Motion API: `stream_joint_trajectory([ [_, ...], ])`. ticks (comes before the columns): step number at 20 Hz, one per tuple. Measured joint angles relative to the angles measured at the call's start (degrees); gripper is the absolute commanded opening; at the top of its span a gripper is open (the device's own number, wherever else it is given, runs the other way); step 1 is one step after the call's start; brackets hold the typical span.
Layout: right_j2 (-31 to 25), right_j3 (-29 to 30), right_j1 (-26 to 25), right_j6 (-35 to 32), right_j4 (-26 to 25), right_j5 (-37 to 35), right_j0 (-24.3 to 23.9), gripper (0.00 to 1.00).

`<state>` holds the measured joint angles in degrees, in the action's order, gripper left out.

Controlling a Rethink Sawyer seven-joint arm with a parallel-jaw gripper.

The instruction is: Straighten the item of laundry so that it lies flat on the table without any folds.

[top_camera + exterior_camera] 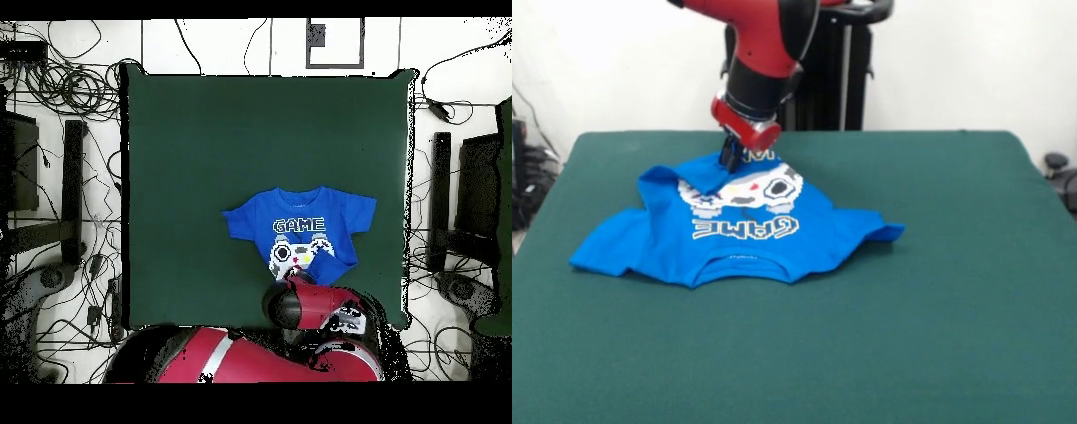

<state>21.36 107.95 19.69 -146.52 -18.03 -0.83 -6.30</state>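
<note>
My end effector [730, 159] is clamped on the folded-over hem of the blue T-shirt [741, 231]. Light, limp cotton; it should drag easily on the table [953, 291]. Best hold: hem edge, pulled toward the table's robot-side edge.

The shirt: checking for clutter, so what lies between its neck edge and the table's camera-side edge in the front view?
Nothing: from the T-shirt forward, only bare green table shows there.
</note>
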Motion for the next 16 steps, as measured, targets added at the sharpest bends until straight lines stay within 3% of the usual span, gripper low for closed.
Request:
stream_joint_trajectory([
  [16, 0.0, 7.4, 0.9, 0.0, -8.5, 7.6, -11.5, 0.0],
])
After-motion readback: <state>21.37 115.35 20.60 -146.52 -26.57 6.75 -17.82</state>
